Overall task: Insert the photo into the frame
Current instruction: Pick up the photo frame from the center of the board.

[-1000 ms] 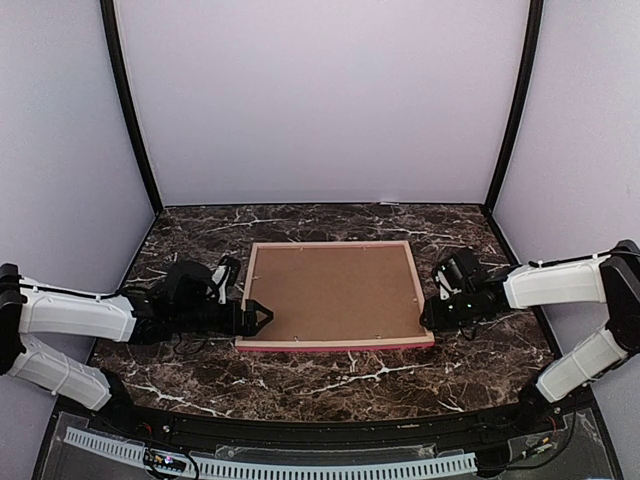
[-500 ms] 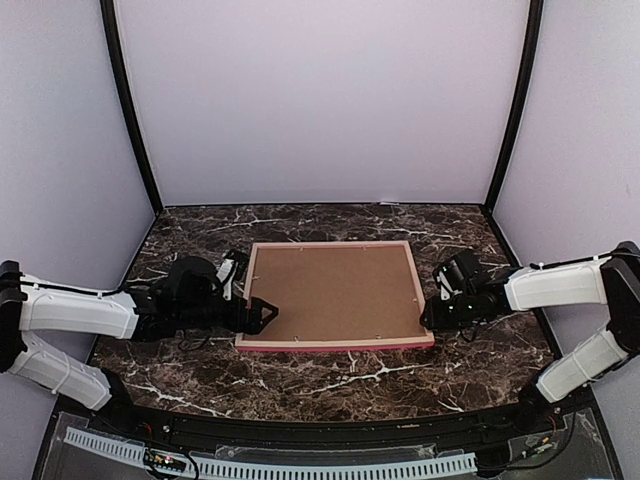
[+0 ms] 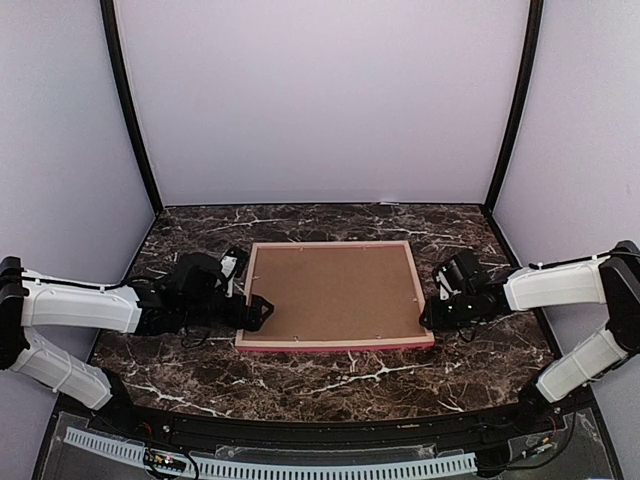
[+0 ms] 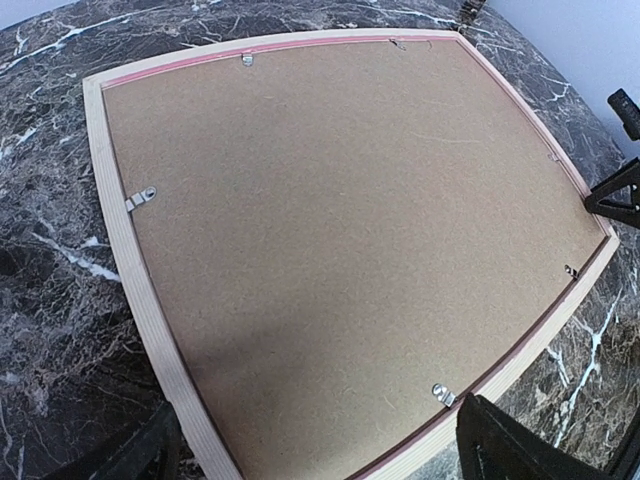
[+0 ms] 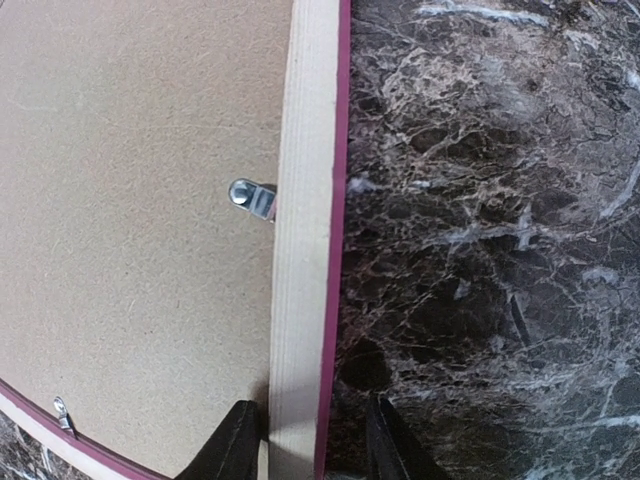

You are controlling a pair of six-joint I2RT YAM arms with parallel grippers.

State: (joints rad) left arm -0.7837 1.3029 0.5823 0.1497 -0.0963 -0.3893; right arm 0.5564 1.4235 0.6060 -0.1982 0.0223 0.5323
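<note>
You had the frame (image 3: 335, 342) lying flat and face down on the marble table (image 3: 330, 385), roughly centred, long sides running left to right and close to square with the table's near edge. It was a thin rectangle, pale natural wood back up (image 4: 130, 300). The pink-red face showed only as a narrow stripe along the outer edges (image 5: 305, 250). A brown backing board (image 3: 335, 292) filled the opening and sat inside the rails, a little below their tops. Small metal tabs (image 4: 141, 198) spaced round the inner edge reached from the rails onto the board's edge, one on the right rail (image 5: 250, 197).
</note>
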